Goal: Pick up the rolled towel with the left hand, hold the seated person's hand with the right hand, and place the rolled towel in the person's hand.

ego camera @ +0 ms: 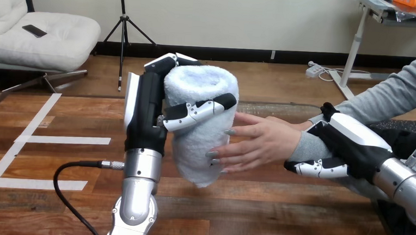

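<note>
While the left hand [147, 111] stands upright over the wooden table [276, 220], it has the rolled towel [201, 150] clamped, fingers curled round the back of the roll and the thumb crossing its front. The white towel stands almost upright in that grasp, its lower end clear of the tabletop. From the right comes the person's hand [258, 145], open and flat, fingertips resting against the towel's side, just below the robot's thumb. Over at the person's wrist [303, 149], in a grey sleeve, the right hand [351, 142] is wrapped round, its white-shelled back on top and its fingers [317, 169] curled underneath. So the towel sits in the robot's grip, touched by the person's fingertips.
</note>
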